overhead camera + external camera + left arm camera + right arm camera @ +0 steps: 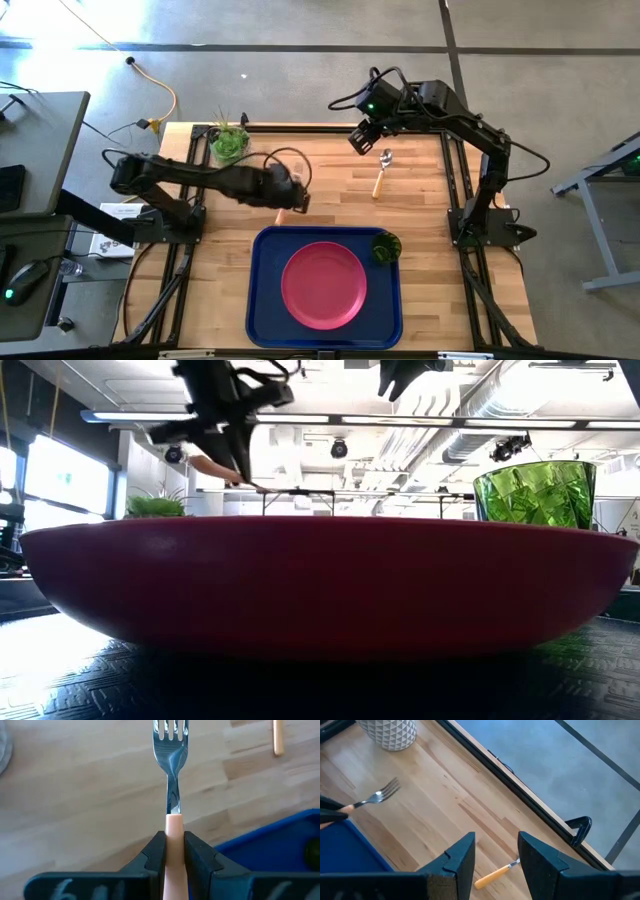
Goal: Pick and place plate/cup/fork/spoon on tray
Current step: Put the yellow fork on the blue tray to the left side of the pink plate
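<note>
My left gripper [291, 197] is shut on the fork [171, 750], by the tray's far left corner. The fork has silver tines and an orange handle. The spoon [381, 173] lies flat on the wood at the far right. My right gripper [361, 138] is open and empty, hovering just left of the spoon's bowl; the spoon's handle [492, 874] shows between its fingers. The pink-red plate [323, 285] lies in the dark blue tray [262, 300]. The green cup [386, 247] stands at the tray's far right corner. My left gripper pinches the fork's orange handle [174, 826] between its two fingers, near the end that joins the metal neck. The handle runs along the fingers. The neck and tines [171, 730] stick out past the fingertips, clear of the table.
A green plant in a pale pot [229, 145] stands at the table's far left. Bare wood lies between the tray's far rim and the spoon. The tray has free room around the plate. Black clamps and the frame edge the table's far side [580, 827].
</note>
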Robot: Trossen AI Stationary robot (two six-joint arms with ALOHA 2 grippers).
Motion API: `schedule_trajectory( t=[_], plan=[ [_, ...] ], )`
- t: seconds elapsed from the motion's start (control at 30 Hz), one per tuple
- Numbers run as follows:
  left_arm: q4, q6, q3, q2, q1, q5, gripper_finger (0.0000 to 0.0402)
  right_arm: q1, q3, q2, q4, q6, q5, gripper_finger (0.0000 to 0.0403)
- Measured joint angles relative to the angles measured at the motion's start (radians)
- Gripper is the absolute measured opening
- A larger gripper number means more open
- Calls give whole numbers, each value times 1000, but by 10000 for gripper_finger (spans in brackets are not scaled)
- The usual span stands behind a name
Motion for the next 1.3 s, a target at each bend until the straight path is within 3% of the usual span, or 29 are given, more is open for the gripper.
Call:
schedule_trajectory(
  t=[0.73,1.1,1.3],
  plan=[
    [-179,-640,1,15,-449,-140,40,0,2,0,0,127,-19,140],
    [-208,-953,0,147,-626,-127,40,2,2,0,-10,160,-61,140],
    [-183,-989,0,221,-659,-66,41,2,2,0,-27,171,-68,140]
  ],
)
